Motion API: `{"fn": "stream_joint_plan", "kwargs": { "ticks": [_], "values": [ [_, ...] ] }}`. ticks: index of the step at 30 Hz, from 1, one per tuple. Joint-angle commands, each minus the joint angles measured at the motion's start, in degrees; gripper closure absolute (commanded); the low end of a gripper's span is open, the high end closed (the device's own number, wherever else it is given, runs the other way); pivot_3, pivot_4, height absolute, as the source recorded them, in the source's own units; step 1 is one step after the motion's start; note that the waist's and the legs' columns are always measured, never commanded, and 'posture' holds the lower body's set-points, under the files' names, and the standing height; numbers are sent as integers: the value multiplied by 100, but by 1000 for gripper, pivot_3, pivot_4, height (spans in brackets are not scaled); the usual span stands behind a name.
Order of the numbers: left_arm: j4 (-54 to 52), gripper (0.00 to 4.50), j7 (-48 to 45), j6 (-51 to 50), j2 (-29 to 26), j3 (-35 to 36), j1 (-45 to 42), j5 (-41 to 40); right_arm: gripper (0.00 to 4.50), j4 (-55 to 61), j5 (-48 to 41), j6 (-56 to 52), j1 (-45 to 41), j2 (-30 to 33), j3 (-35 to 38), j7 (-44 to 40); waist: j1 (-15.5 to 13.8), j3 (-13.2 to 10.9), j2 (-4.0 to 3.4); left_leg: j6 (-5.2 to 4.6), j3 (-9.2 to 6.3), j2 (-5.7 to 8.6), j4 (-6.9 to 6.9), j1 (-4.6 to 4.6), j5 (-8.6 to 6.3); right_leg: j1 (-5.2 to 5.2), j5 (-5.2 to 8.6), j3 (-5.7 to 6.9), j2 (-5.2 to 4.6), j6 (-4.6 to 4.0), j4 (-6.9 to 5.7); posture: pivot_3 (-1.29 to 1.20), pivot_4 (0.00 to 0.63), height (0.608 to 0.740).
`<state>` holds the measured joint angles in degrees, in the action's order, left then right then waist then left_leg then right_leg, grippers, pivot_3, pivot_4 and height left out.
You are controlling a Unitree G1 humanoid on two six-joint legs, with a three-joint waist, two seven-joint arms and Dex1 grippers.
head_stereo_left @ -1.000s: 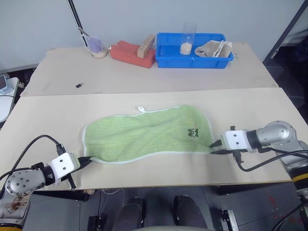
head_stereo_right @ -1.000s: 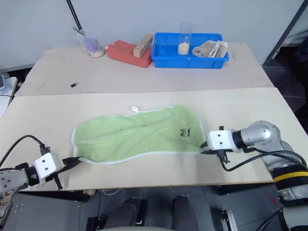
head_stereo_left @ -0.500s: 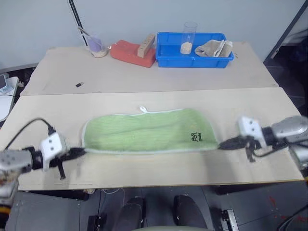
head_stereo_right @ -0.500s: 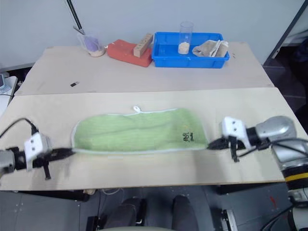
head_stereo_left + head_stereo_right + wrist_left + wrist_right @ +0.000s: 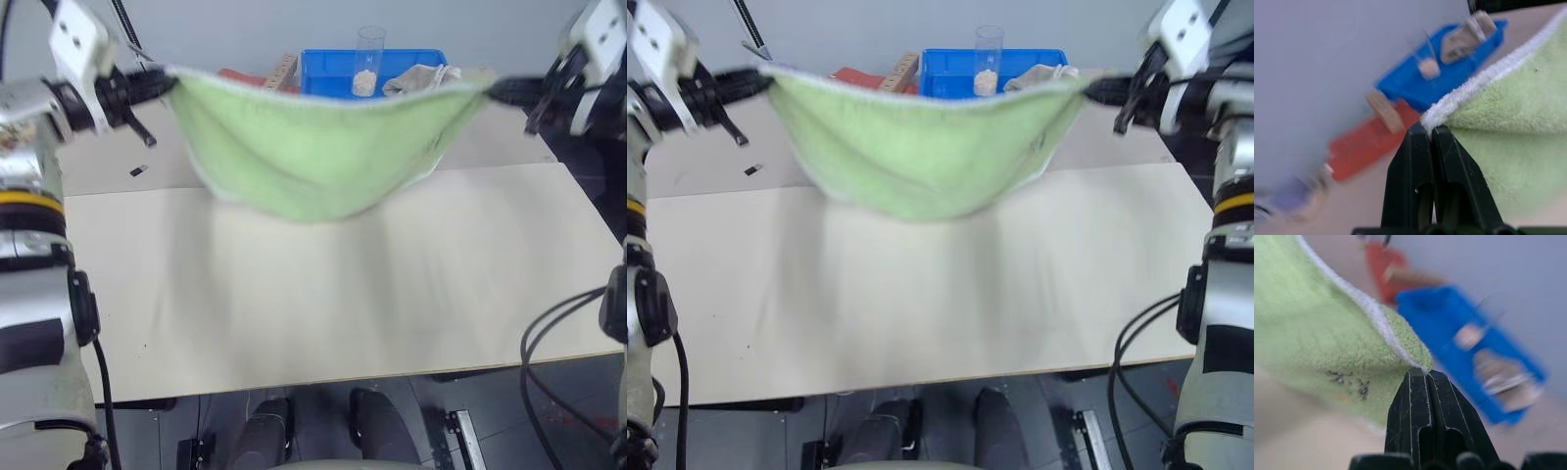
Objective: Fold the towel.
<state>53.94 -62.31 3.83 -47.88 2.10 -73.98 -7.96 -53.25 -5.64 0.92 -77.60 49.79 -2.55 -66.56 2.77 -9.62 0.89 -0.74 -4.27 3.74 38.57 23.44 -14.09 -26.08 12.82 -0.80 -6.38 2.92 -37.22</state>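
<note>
Towel (image 5: 313,162) hanging in mid-air above table (image 5: 323,294), sagging between both hands. Left hand (image 5: 1430,131) pinching one white-edged corner, right hand (image 5: 1422,373) pinching the other. No fold made yet; laying over and creasing all left.

The towel (image 5: 313,147) hangs stretched between the left gripper (image 5: 165,82) and right gripper (image 5: 493,90).

near desk (image 5: 323,294): pale beige board, bare top
far desk (image 5: 108,166): blue bin (image 5: 328,70), red block (image 5: 854,74), small dark item (image 5: 137,171) resting on it
</note>
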Motion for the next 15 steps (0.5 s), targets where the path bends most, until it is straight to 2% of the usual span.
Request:
{"fn": "stream_joint_plan", "kwargs": {
  "ticks": [1, 6, 12, 15],
  "values": [
    [235, 4500, -211, 370, -350, 124, 45, 105, 4494, 123, -85, 317, 65, 243, 248, -343, 19, 0, 0, -8, 0, 14, -5, -5, -5, 0, -2, -1, -6, 4, 3, 0, 150, 740],
    [-570, 4500, -1013, 599, -743, 101, 1596, 22, 4494, 1221, -207, 571, 1571, 560, 259, -1087, 73, 2, -4, -38, 1, 31, 14, -12, -22, 2, -13, -7, -14, 23, -2, 0, 150, 740],
    [-2718, 4500, -1676, 297, -1052, 218, 4704, -287, 4494, 3078, -438, 416, 4085, 899, 284, -1637, 49, 2, -7, -42, 2, 17, 30, -11, -24, -13, -13, -22, -15, 23, -42, 0, 150, 740],
    [-3530, 4500, -1719, -1, -1159, 404, 5819, -458, 4494, 3802, -555, 217, 5088, 1106, 372, -1745, -8, 1, -7, -79, 7, 9, 32, -14, -46, -13, -13, -23, -13, 21, -42, 0, 150, 740]
  ]
}}
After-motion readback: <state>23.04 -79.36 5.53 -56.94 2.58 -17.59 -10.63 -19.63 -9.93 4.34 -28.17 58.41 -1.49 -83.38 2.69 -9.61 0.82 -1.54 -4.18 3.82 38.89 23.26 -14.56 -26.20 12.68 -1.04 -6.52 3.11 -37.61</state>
